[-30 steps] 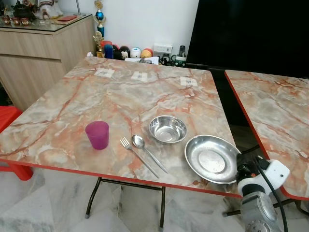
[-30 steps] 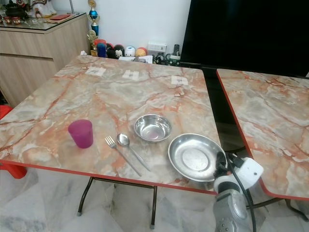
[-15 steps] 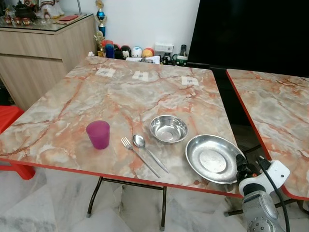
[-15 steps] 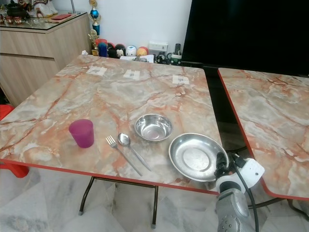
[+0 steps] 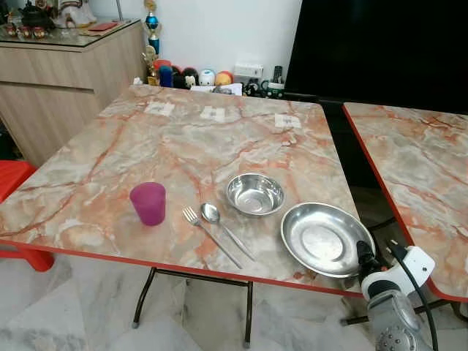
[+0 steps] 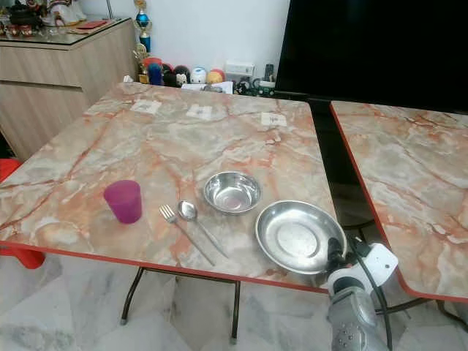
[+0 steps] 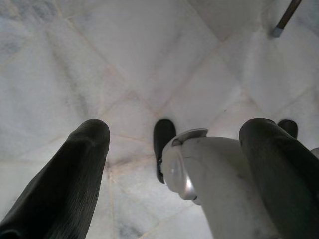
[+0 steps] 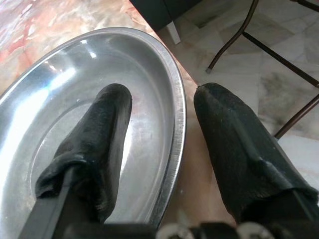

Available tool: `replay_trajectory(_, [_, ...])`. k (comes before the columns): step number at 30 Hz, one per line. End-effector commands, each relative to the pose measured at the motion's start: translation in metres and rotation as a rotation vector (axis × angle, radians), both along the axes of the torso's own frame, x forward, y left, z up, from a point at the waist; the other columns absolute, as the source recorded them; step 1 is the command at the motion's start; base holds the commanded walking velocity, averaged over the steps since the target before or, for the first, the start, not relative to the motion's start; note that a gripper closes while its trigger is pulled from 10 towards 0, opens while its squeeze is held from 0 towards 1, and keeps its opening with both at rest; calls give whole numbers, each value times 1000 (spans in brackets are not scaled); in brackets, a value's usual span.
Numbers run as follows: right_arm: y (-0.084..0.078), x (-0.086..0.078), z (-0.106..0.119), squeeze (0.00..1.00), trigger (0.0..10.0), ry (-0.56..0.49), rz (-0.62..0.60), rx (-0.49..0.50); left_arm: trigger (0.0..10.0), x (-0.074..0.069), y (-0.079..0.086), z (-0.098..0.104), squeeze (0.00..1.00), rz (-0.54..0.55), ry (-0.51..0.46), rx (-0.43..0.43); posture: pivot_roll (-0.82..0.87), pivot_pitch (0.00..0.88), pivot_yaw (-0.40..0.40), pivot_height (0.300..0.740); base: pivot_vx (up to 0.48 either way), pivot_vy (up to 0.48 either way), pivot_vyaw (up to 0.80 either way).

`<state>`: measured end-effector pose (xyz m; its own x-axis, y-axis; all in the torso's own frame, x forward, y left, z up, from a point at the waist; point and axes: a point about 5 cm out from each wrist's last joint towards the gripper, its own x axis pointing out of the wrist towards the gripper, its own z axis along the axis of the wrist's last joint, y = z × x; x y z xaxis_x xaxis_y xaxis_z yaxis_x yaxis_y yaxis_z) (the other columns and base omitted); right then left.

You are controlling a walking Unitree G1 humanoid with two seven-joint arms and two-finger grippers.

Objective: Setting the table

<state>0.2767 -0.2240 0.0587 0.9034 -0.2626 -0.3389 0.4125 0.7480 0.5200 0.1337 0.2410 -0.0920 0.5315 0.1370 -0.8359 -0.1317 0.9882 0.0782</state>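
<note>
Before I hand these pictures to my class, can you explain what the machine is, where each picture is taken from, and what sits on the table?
It is a walking humanoid robot setting a table. Two pictures come from its head, looking down; two come from cameras on its wrists. On the marble table sit a purple cup, a fork, a spoon, a small bowl and a plate. The right gripper has its jaws open astride the plate's rim, one finger over the plate, one outside. The left gripper hangs open over the floor.
</note>
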Motion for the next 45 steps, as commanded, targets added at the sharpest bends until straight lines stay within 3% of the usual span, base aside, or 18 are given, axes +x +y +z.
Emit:
replay_trajectory(1, [-3,0,-2,0,10000,7,0,10,10000,-7,0,-3,0,-4,33,-11,18,0,-47,740,0,0,0])
replay_trajectory(13, [4,4,-13,0,10000,92,66,-21,10000,-12,1,-4,0,-1,39,-9,26,0,-48,740,0,0,0])
replay_trajectory(14, [5,5,-12,0,2078,88,66,-20,10000,-12,1,-4,0,0,39,-10,28,0,-49,740,0,0,0])
replay_trajectory(15, [6,6,-11,0,0,82,69,-19,10000,-12,2,-4,0,2,38,-10,28,0,-49,740,0,0,0])
replay_trajectory(36, [7,12,-9,0,0,85,58,-45,10000,-9,-6,-5,0,4,32,-23,33,0,-57,740,0,0,0])
replay_trajectory(41, [3,10,-7,0,0,64,-7,-41,10000,-10,-8,-5,0,4,33,-26,34,0,-58,740,0,0,0])
replay_trajectory(45, [-5,5,1,0,0,-14,-109,-15,10000,-10,-9,-6,0,0,34,-26,34,0,-56,740,0,0,0])
